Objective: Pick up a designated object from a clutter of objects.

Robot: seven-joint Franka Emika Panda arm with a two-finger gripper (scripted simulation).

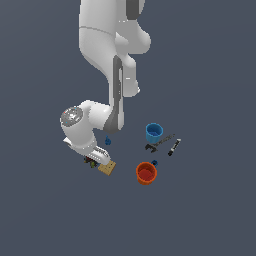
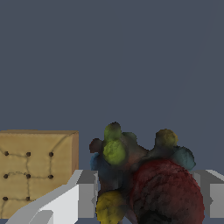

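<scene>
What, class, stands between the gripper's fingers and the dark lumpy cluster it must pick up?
Nothing visible does. In the wrist view the dark lumpy cluster sits directly between the gripper fingers; the tan waffle square lies off to one side.

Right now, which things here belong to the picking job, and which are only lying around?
Belongs to the job:
- dark spiky cluster, sitting between the fingers
- gripper, low at the cluster

Only lying around:
- tan waffle square, beside the cluster
- blue cup
- orange-red mug
- dark tool
- black marker
- tiny blue piece
</scene>
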